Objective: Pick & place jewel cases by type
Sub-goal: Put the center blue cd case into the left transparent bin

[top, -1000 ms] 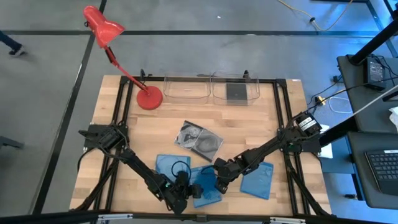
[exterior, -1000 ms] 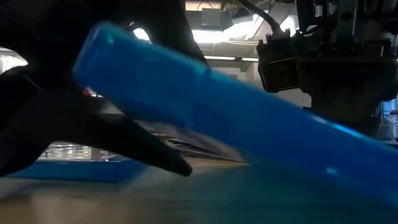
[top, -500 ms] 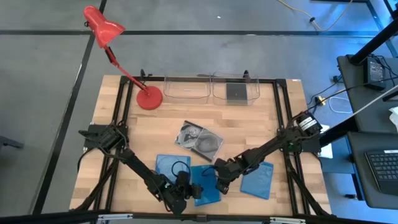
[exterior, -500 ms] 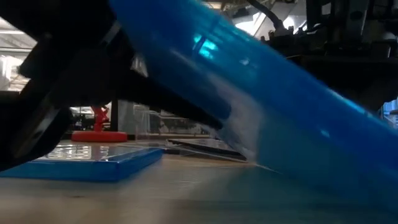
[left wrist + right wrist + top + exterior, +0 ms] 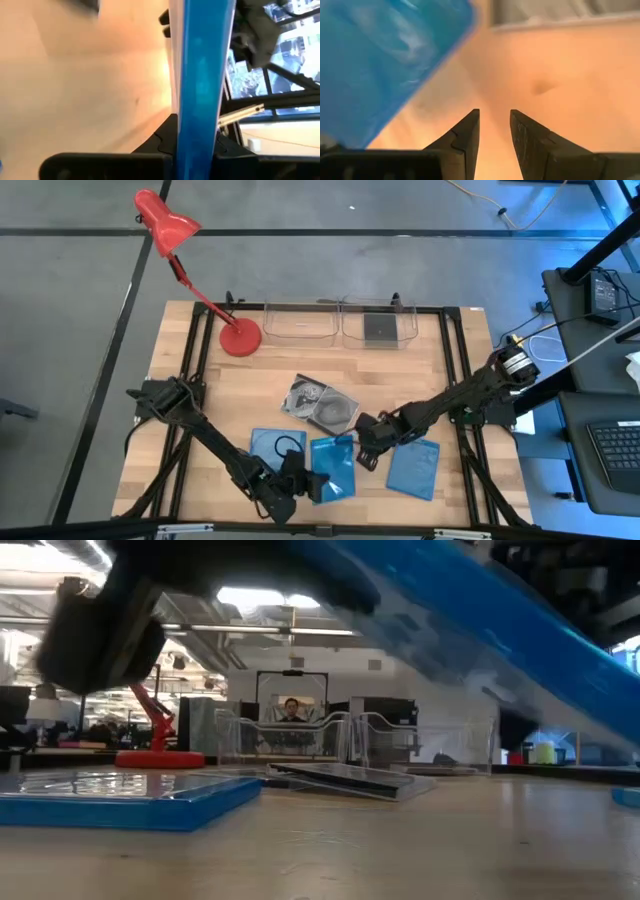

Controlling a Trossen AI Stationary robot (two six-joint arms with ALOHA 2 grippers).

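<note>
My left gripper [image 5: 312, 485], near the table's front edge, is shut on a solid blue jewel case [image 5: 336, 465]; the low view shows this blue jewel case [image 5: 480, 610] slanting above the wood. My right gripper [image 5: 362, 455] hovers just right of it, fingers [image 5: 465, 135] slightly apart with nothing between them. Two more blue cases lie flat, one at the left [image 5: 272, 448] and one at the right [image 5: 413, 468]. Clear cases [image 5: 322, 404] lie overlapped at the table's middle. My left gripper pinches the blue case's two flat faces [image 5: 200, 135] between its two fingers, at the case's near-left edge. The fingers come nearly level from the table's left. The case is seen edge-on between them, tilted and lifted clear of the table.
Two clear open trays [image 5: 300, 323] [image 5: 378, 326] stand at the far edge, the right one holding a dark case. A red desk lamp [image 5: 238, 338] stands at the far left. Bare wood [image 5: 250, 385] lies left of the clear cases.
My left gripper has shut on the blue case and raised it: one edge rested on the table, and now the case hangs tilted and clear. My right gripper has drawn back from that case, toward the table's far right.
</note>
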